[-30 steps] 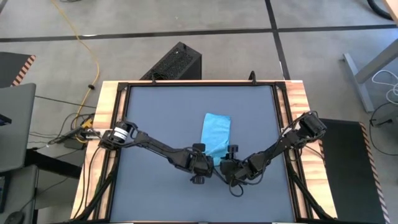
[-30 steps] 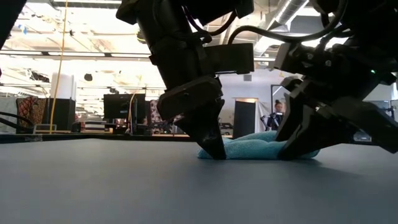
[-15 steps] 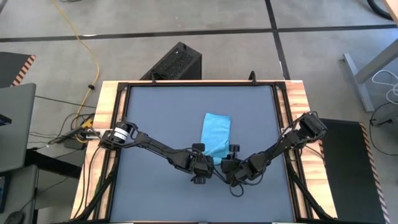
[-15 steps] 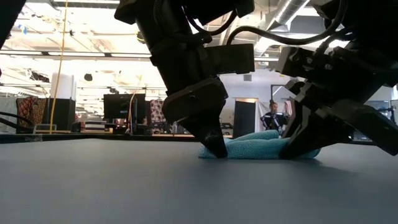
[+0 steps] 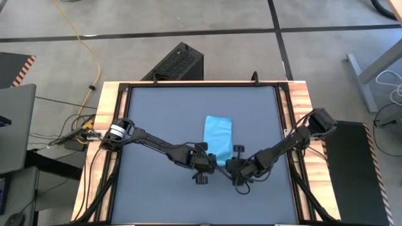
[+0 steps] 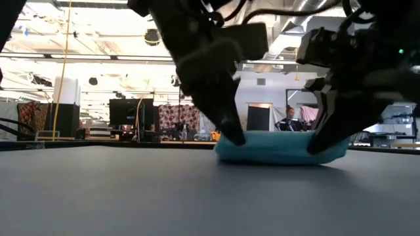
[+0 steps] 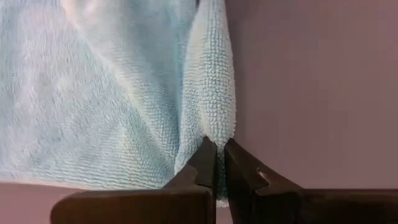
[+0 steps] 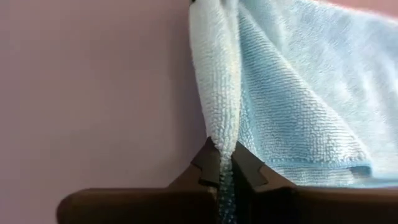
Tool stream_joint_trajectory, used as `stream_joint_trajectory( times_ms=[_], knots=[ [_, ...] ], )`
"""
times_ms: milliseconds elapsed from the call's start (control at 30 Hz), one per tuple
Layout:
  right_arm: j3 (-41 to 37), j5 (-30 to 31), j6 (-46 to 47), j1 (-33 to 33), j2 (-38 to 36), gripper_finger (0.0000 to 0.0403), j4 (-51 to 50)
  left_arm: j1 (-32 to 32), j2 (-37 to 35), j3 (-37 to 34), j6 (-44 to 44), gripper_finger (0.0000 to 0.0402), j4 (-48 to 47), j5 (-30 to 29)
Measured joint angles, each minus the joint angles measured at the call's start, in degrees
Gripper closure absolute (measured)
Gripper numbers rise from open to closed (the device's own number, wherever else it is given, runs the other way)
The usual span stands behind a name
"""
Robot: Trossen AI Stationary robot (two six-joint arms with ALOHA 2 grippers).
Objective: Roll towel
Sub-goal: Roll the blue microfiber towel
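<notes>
At near edge of small sky-blue soft cloth towel [image 5: 218, 137], left claw [image 7: 217, 163] and right claw [image 8: 225, 163] pinch corners; best lift evenly, roll tight away across tabletop [image 5: 163, 113].

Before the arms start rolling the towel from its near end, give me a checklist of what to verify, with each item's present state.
1. Left gripper shut on the towel, at a near corner: ok; the left wrist view shows cloth pinched between the fingers.
2. Right gripper shut on the towel's other near corner: ok.
3. Near edge raised off the table: ok; the low view shows it lifted between the grippers.
4. Far end lying flat: ok in the high view.
5. Both corners held level: cannot tell.
6. Rolling path on the table free of other things: ok.
</notes>
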Motion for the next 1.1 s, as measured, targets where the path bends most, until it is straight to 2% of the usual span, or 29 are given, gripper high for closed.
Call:
stream_joint_trajectory(
  times_ms=[167, 300, 433, 567, 933, 1100],
  knots=[
    [0.13, -6.84, 7.16, -0.02, -2.09, 0.0373, -2.23, 2.21, -0.86, 0.19, 1.10, 0.0401, 0.41, 7.42],
    [0.13, -10.40, 8.37, -0.82, -4.10, 0.0373, -2.54, 4.06, -0.96, 0.21, 1.09, 0.0401, 1.23, 14.92],
    [0.11, -16.12, 11.89, -4.02, -5.24, 0.0375, -3.83, 5.92, -1.00, 0.19, 1.11, 0.0401, 1.61, 18.39],
    [0.11, -18.22, 13.15, -6.20, -5.37, 0.0372, -4.35, 7.19, -1.00, 0.19, 1.27, 0.0401, 1.50, 19.02],
    [0.13, -17.98, 10.90, -11.33, -5.42, 0.0368, -5.27, 8.13, -1.13, 0.23, 0.70, 0.0401, -1.16, 15.85],
    [0.19, -17.63, 9.23, -11.51, -5.42, 0.0369, -4.75, 7.97, -1.22, 0.31, 1.71, 0.0401, -2.62, 14.24]
  ],
)
